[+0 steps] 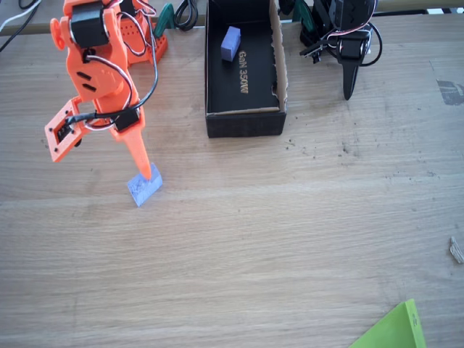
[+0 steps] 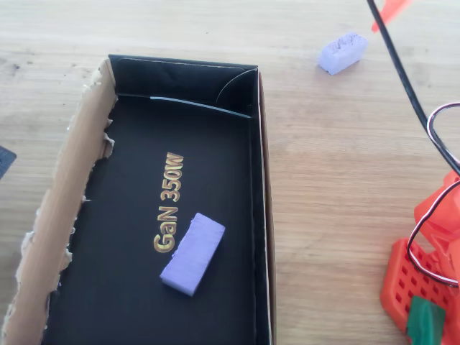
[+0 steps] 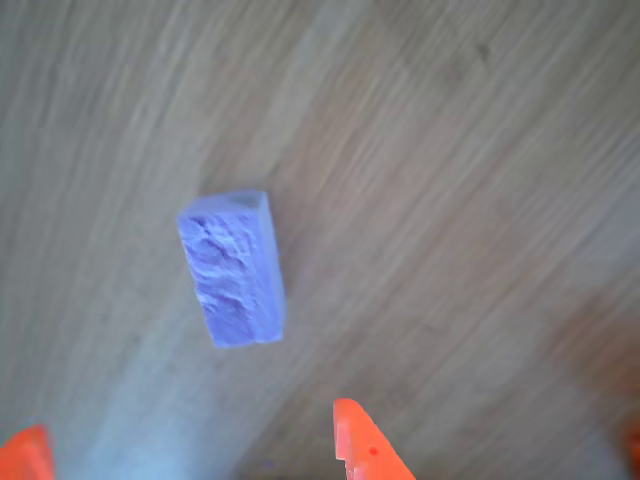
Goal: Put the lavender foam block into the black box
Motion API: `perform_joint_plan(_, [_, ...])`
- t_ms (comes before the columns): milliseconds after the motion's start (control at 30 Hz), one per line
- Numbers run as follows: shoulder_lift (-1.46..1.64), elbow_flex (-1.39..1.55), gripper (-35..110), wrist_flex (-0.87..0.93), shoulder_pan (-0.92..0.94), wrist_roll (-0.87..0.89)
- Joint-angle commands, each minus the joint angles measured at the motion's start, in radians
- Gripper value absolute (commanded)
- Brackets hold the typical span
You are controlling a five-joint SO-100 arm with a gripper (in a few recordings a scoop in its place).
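Orange claw [image 1: 142, 168] hangs over the table with its jaws spread apart, nothing between them; in the fixed view two orange tips poke up from the bottom edge with bare wood in the gap [image 3: 190, 450]. Just ahead of those tips lies the lavender block [image 3: 233, 268], its rough, whitish-mottled face turned up. It rests on the wooden table [image 1: 290, 239], and in the overhead view one fingertip [image 1: 143, 167] comes down right at its upper edge, but does not touch it. From overhead the same block [image 2: 343, 52] sits on open wood, well apart from the black box [image 2: 259, 215] and off past its lower left corner. Inside the box a smoother, deeper periwinkle block [image 2: 192, 253] lies flat on the black floor, just beside the gold "GaN 350W" lettering [image 2: 167, 203]. Down at the bottom right corner of the overhead view, a green sheet [image 1: 395, 330] juts in.
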Motion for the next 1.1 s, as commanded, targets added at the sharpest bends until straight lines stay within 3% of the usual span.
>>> perform_joint_plan(0, [0.014, -0.006, 33, 0.049, 0.002, 0.11])
perform_joint_plan(200, [-0.002, 0.009, 33, 0.069, -0.003, 0.209])
perform_joint_plan(1067, [-0.048, 0.032, 32, -0.044, 0.014, 0.084])
